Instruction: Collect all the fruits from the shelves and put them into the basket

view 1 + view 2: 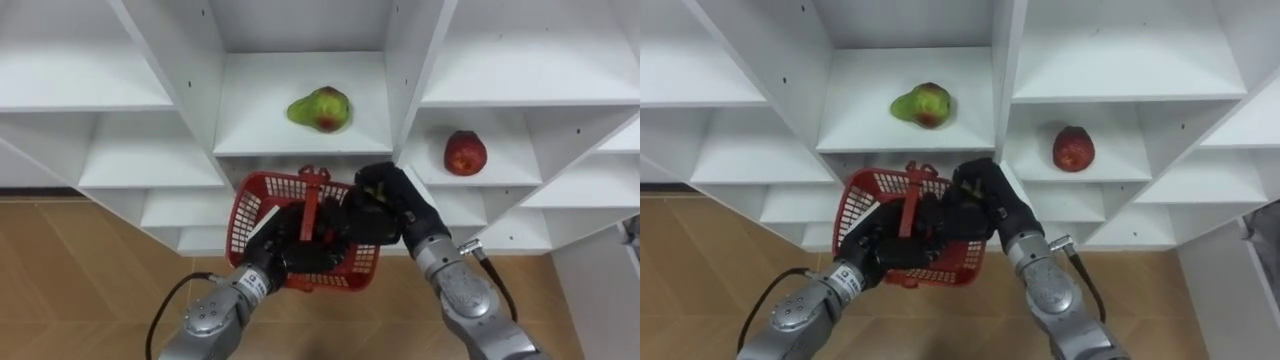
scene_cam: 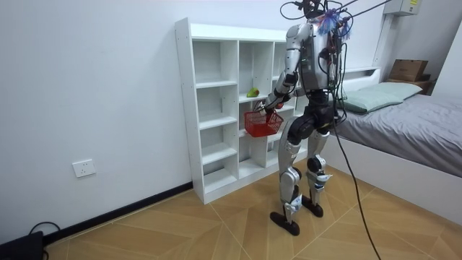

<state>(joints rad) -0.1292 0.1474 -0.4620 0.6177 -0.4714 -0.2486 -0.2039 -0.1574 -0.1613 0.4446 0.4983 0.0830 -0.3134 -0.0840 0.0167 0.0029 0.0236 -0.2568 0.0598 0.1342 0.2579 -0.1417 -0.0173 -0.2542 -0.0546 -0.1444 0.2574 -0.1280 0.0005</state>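
pear, apple on shelves; left hand holds basket

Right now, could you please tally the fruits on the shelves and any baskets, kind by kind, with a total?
Green fruit with a red blush: 1
Red fruit: 1
Red basket: 1
Total: 3

Arms forward, left hand curled (gripping), right hand alongside
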